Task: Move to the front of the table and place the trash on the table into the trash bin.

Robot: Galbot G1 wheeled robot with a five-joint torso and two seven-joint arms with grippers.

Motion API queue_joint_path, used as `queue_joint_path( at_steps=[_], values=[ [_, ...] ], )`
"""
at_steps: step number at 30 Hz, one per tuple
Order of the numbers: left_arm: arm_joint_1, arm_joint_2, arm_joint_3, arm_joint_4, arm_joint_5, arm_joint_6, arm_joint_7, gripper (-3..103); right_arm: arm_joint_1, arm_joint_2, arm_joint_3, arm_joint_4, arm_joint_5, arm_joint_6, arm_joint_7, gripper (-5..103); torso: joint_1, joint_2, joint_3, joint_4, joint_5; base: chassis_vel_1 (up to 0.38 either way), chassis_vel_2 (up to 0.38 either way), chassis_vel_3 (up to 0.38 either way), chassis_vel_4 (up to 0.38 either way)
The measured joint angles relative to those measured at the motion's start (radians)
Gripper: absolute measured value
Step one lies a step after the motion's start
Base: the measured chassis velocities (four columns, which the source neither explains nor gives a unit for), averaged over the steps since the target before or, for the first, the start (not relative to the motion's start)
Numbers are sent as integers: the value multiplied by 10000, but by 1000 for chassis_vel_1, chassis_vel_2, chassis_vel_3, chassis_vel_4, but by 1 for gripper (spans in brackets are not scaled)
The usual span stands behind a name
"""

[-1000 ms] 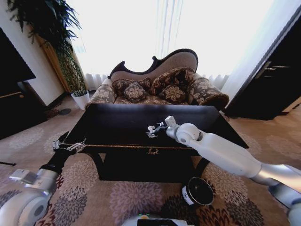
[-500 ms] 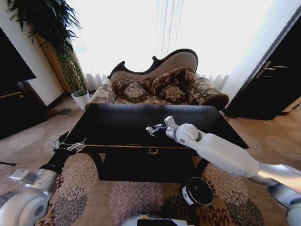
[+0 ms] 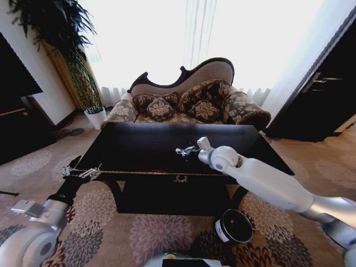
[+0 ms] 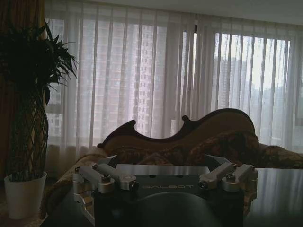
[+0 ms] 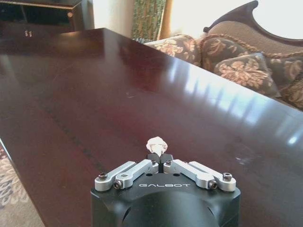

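One white scrap (image 5: 156, 144) in right claw (image 5: 159, 160)

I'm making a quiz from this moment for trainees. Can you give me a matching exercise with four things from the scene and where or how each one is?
Things:
1. right tool
2. left tool
3. bin
4. sofa

Places or states:
A. on the carpet by the table's front right leg
B. behind the table, before the curtains
C. over the tabletop, shut on a white scrap
D. open, at the table's front left corner

Pairs: 1-C, 2-D, 3-A, 4-B
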Motion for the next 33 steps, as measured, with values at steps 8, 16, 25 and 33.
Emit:
queue_joint_path(
  at_steps=[8, 16, 25, 33],
  values=[
    [0, 0, 0, 0, 0, 0, 3, 100, -2040, -822, 2019, 569, -193, 122, -144, 0, 0, 0, 0, -1, 4, 0, 0, 0, 0],
    [0, 0, 0, 0, 0, 0, 0, 100, -5706, -1249, 6142, 1737, -773, 455, -561, 0, -1, 0, -1, -1, 3, 0, 0, 0, 0],
    [0, 0, 0, 0, 0, 0, 0, 100, -8765, -290, 9548, 2723, -1487, 718, -797, 0, -1, 0, -1, 1, 2, 0, 0, 0, 0],
    [0, 0, 0, 0, 0, 0, -1, 100, -11764, 848, 12505, 3319, -2426, 1417, -1440, 0, -1, -1, 0, -1, 1, 0, 0, 0, 0]
  ],
)
